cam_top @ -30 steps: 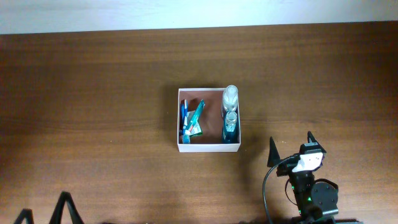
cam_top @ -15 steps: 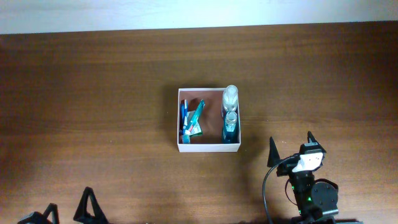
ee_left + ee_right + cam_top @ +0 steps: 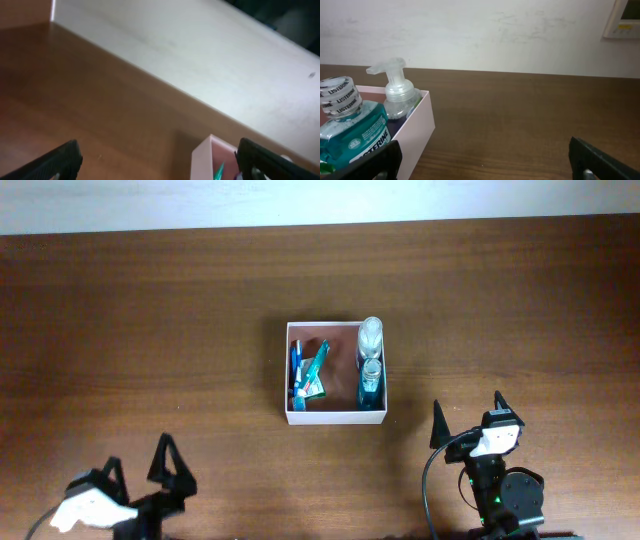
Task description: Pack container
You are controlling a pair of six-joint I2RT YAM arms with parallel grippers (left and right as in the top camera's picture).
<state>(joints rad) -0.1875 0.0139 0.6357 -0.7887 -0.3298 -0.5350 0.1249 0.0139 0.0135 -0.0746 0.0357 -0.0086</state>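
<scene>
White container, square, opening upward, left fingers and right fingers spread wide, empty.

Printed around the white cap of the blue mouthwash bottle — "LISTERINE", twice over. Repeated on the front label — "LISTERINE". Nothing else legible.
</scene>
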